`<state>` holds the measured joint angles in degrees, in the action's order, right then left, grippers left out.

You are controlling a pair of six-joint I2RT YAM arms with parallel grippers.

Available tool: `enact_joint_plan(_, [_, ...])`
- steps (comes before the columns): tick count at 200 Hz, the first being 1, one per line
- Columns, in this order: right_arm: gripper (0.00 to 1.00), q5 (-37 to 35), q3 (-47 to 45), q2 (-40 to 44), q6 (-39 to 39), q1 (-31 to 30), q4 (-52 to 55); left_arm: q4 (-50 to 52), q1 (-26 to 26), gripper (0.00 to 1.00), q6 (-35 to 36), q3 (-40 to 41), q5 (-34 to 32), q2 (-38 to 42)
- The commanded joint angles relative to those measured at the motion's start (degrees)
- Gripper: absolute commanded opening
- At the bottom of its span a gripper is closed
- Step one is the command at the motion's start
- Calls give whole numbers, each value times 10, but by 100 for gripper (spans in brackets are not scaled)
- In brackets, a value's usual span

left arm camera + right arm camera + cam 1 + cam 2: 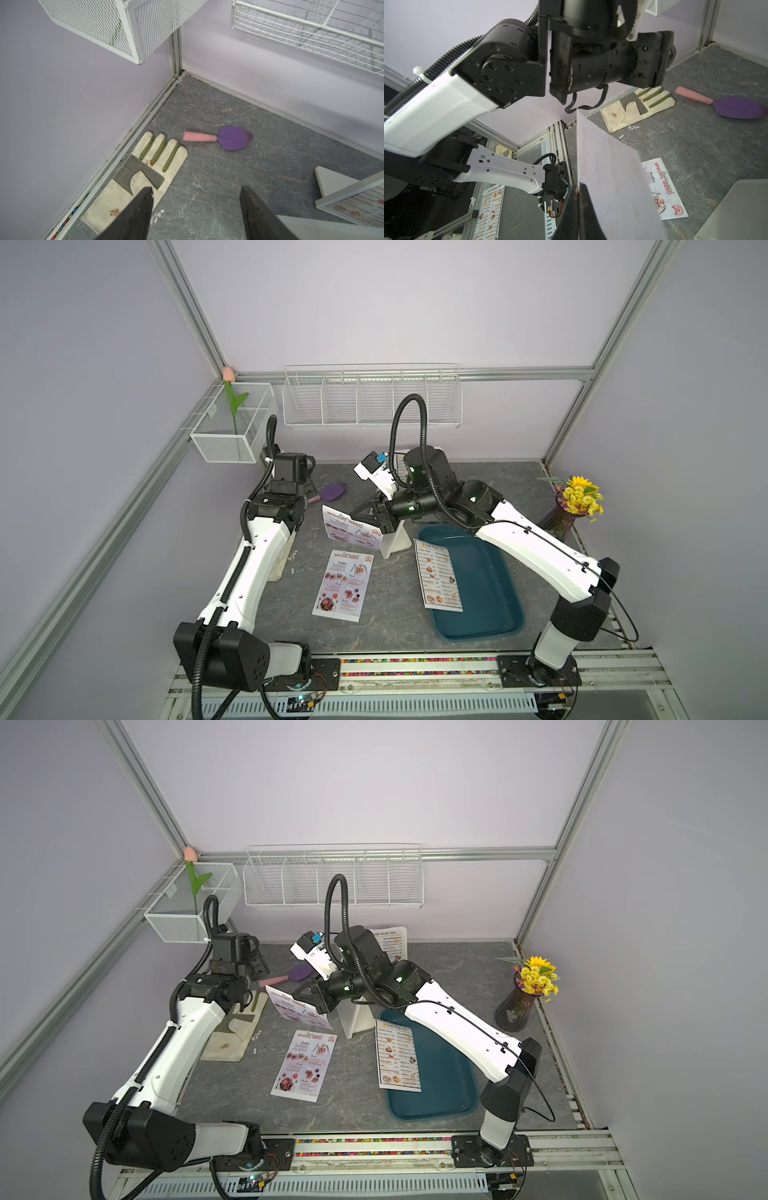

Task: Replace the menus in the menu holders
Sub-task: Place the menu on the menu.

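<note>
My right gripper point(365, 517) point(579, 186) is shut on the edge of a red-headed SPECIAL MENU sheet point(351, 529) point(608, 176), which it holds up tilted, just left of a white menu holder point(395, 540) point(353, 1020). Flat on the table lies another SPECIAL MENU point(343, 585) point(662, 191). A DIM SUM INN menu point(438, 574) rests half on the teal tray. Behind the right arm another DIM SUM INN menu point(390, 941) stands upright. My left gripper point(195, 191) point(255, 959) hangs open and empty over the back left corner. A menu holder point(332, 182) with a printed sheet shows beside it.
A teal tray point(486, 601) lies front right. A cream glove point(145, 166) point(237, 1027) and a purple trowel with a pink handle point(234, 139) lie near the left wall. White wire racks point(374, 400) hang on the back wall. A flower vase point(569, 510) stands at the right.
</note>
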<state>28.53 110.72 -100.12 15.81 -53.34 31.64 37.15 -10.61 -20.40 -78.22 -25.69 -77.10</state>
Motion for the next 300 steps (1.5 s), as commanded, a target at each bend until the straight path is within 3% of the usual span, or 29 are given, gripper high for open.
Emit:
enact_joint_plan(1, [7,30,-23,-34,18,33,-40,14,2,68,6,-23,0,-7])
enact_joint_plan(58, [7,-2,56,-219,-79,16,-20,19,1,68,21,-21,1,14])
enact_joint_plan(130, [7,-86,94,-325,-156,-5,-29,31,9,69,32,-30,-7,55])
enact_joint_plan(154, [23,-115,102,-325,-158,-4,-17,43,9,68,34,-28,6,61])
enact_joint_plan(178, [32,-108,84,-267,-142,-3,-5,54,8,67,32,-18,55,71])
enact_joint_plan(202, [49,-87,2,-151,-108,3,-10,81,-11,66,26,6,127,86])
enact_joint_plan(227, [63,-47,-146,-7,-56,28,-32,116,-81,66,26,34,162,113])
enact_joint_plan(261, [73,-43,-330,173,8,97,-15,95,-177,66,-14,119,273,154])
enact_joint_plan(285, [79,-57,-437,247,14,163,27,26,-261,67,-64,191,335,160])
enact_joint_plan(300, [81,-68,-494,269,13,207,40,-19,-313,67,-91,223,335,143])
